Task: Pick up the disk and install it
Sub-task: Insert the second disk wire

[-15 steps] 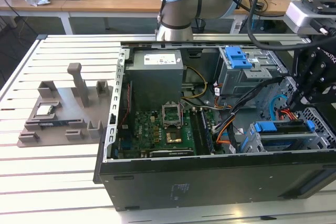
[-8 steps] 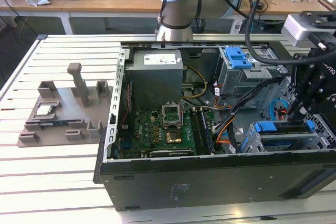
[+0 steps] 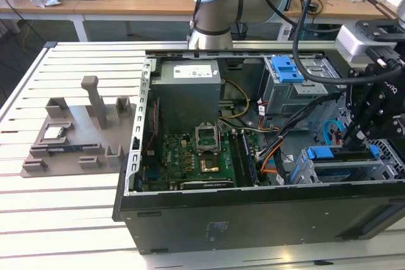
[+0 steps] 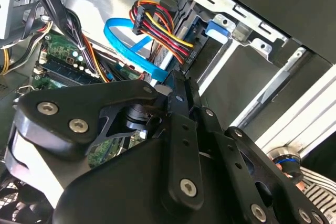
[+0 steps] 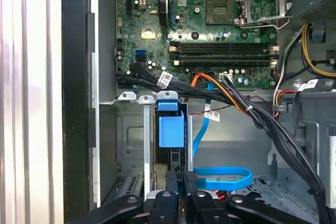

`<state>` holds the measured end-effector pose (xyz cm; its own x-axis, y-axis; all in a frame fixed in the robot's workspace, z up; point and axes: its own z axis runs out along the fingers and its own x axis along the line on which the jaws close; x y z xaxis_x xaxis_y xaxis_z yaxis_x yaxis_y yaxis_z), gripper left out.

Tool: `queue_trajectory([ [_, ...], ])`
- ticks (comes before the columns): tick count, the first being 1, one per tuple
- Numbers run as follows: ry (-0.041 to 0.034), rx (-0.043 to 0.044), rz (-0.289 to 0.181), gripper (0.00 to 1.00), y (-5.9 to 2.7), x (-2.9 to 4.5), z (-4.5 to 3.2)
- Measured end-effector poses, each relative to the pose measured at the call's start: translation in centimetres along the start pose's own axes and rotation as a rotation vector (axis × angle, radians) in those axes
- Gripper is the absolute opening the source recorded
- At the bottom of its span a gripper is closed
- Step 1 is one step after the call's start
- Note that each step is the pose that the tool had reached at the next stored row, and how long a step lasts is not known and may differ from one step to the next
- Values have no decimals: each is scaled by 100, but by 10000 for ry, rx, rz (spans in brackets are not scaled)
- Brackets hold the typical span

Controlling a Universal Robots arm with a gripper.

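Observation:
The disk [image 5: 171, 129] stands edge-on in the drive cage [image 5: 134, 145], its blue plastic rail facing the first wrist view. In the exterior view the disk [image 3: 342, 154] sits in the front cage at the case's right end, with blue rail ends showing on both sides. My gripper [image 3: 349, 138] reaches down onto it from above. The gripper [image 5: 182, 178] has its black fingers close together on the disk's near end, so it is shut on the disk. In the second wrist view the gripper [image 4: 181, 85] points towards the cage mouth.
The open computer case [image 3: 253, 210] holds a motherboard [image 3: 190, 156], a power supply [image 3: 188, 93] and a second cage with a blue latch [image 3: 285, 67]. A blue cable [image 5: 226, 178] and black cable bundles [image 5: 262, 124] run beside the cage. A grey fixture [image 3: 76, 137] lies on the slatted table.

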<state>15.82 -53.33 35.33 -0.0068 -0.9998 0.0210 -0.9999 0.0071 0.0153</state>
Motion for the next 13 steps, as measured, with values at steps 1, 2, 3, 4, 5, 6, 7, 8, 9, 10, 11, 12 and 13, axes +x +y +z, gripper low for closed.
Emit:
queue_trajectory([
  [1,17,2,-51,16,-2,-1,6],
  [2,37,3,-97,16,-5,-1,13],
  [3,44,3,-109,16,-7,-1,17],
  [4,48,2,-115,16,-7,-1,21],
  [5,52,3,-120,16,-8,-1,24],
  [6,53,3,-123,16,-8,-1,27],
  [7,54,3,-126,16,-8,-1,32],
  [8,54,3,-127,16,-8,-1,36],
  [9,54,3,-127,16,-8,-1,42],
  [10,54,3,-128,16,-9,-1,45],
  [11,55,4,-128,16,-9,-1,50],
  [12,55,3,-127,16,-9,-2,52],
  [13,54,3,-128,16,-9,-2,57],
])
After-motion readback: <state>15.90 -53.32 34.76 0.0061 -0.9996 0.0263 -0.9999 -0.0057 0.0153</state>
